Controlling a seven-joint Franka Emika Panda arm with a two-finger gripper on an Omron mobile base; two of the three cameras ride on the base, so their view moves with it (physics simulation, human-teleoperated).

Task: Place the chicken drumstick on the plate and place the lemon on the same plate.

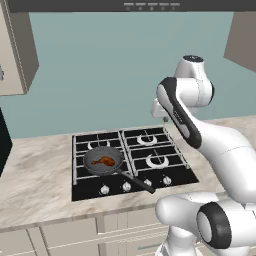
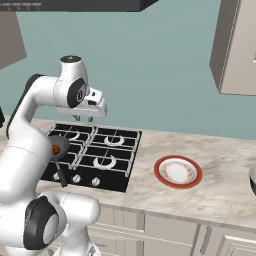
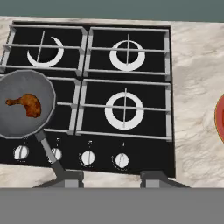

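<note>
Landmark: black glass four-burner cooktop (image 3: 105, 87), thin steel grates, set in the veined beige marble counter (image 2: 210, 195). Row of round silver knobs (image 3: 88, 158) along its near edge. Two-finger dark gripper (image 3: 111, 179) hangs above that edge, fingers wide apart, holding nothing. Dark grey round frying pan (image 3: 13, 122) on near-left burner; small orange-brown glossy chicken drumstick (image 3: 27, 104) lies inside. Round flat red-orange-rimmed plate (image 2: 177, 171) sits on the counter right of the cooktop, bare.

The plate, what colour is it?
The plate has a wide red-orange rim and a white, faintly patterned middle. The right base view shows it best.
</note>
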